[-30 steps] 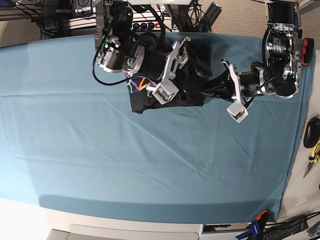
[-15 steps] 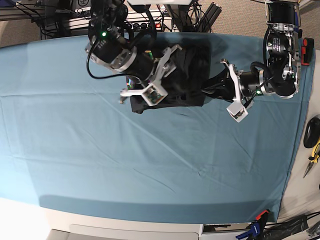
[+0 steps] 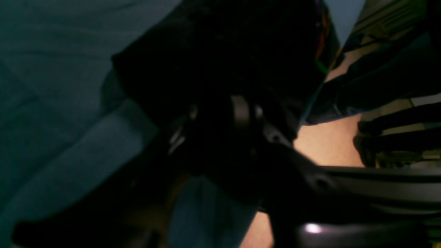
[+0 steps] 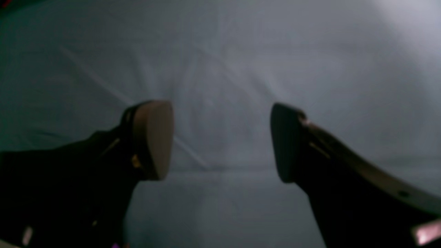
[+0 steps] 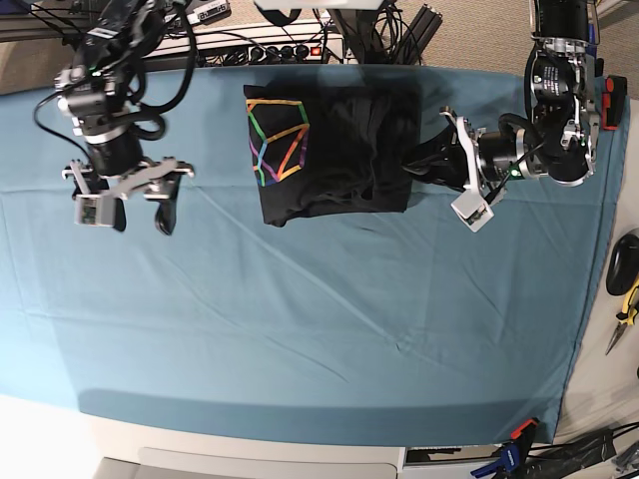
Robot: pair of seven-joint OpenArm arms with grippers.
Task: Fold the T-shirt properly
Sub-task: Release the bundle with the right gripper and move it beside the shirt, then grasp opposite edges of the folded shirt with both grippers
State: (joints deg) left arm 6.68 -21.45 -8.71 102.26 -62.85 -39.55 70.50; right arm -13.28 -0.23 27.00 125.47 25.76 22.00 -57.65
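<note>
Left wrist view: the left tool (image 3: 241, 137) is dark and blurred against the black T-shirt (image 3: 220, 58); whether it pinches cloth cannot be told.

Right wrist view: the right tool (image 4: 220, 141) is spread wide above bare teal cloth (image 4: 241, 51).

Base view: the T-shirt (image 5: 334, 150) lies folded near the tabletop's (image 5: 300, 329) far edge, its rainbow print (image 5: 278, 140) showing.

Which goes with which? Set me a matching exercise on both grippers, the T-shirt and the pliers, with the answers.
Things:
1. right gripper
2. left gripper
3. T-shirt
4. yellow-handled pliers

Places or states:
A. lying in a compact bundle, rainbow print facing up
B. open, over bare teal cloth
C. off the cloth, beside its edge
D. at the shirt's plain dark edge

Pairs: 1-B, 2-D, 3-A, 4-C
</note>
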